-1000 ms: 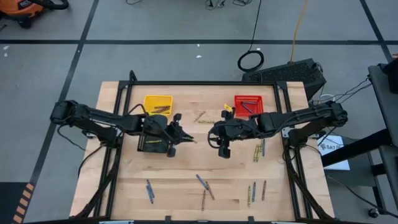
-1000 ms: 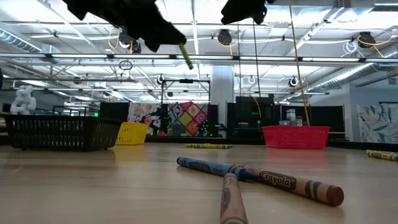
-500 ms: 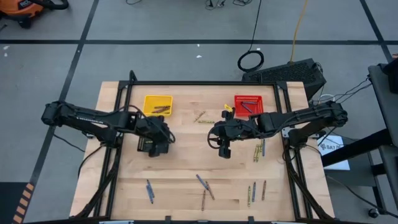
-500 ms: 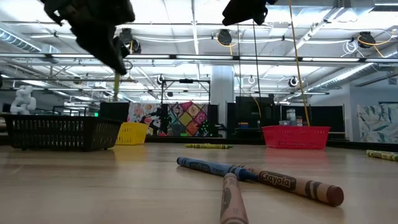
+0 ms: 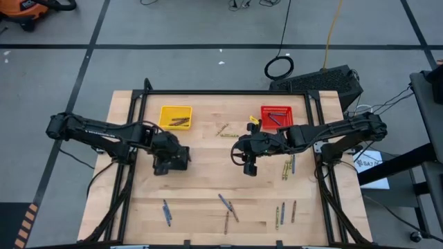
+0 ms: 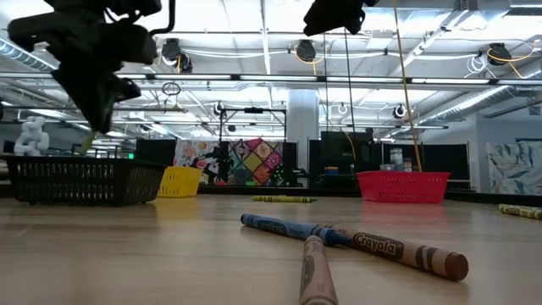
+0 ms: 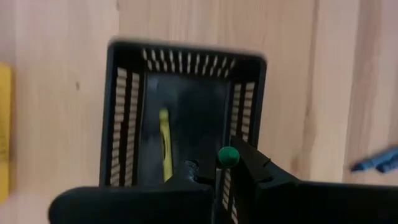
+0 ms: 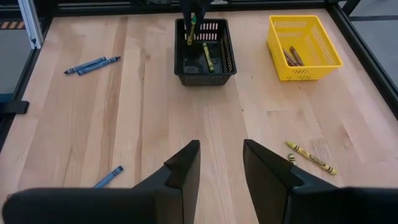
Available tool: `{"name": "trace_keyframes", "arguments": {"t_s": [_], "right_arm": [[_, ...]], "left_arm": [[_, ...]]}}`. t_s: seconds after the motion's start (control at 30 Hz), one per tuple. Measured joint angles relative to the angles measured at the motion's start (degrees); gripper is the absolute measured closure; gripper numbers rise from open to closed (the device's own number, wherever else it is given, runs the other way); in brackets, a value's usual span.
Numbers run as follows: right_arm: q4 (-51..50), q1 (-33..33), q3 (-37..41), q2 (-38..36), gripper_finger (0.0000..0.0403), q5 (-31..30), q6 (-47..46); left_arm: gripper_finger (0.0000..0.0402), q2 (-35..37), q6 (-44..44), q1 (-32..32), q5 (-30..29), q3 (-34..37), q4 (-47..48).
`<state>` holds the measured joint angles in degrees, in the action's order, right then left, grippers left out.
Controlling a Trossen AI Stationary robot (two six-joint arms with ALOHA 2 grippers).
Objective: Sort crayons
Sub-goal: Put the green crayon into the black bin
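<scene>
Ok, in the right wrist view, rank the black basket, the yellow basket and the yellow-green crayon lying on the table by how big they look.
1-2. black basket and yellow basket: they look about alike, so no ranking between them.
3. yellow-green crayon: clearly smallest, though it lies nearer the camera.

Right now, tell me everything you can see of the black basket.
The black basket is a small rectangular mesh tray, plastic by its look, with slotted walls and an open top. It sits upright on the wooden table, left of centre, in front of the yellow basket. One yellow-green crayon lies flat inside. The left gripper hangs directly over it, pinching a second yellow-green crayon upright above the opening. Nothing else touches it.
</scene>
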<state>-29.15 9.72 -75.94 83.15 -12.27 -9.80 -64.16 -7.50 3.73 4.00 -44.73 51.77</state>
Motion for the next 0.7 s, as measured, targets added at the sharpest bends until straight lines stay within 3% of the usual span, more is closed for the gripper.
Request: {"name": "trace_keyframes", "arguments": {"t_s": [0.7], "right_arm": [[-0.26, 0.00, 0.00, 0.00, 0.0293, -0.02, 0.00]], "left_arm": [[0.0382, -1.77, -1.18, 0.00, 0.07, 0.02, 3.85]]}}
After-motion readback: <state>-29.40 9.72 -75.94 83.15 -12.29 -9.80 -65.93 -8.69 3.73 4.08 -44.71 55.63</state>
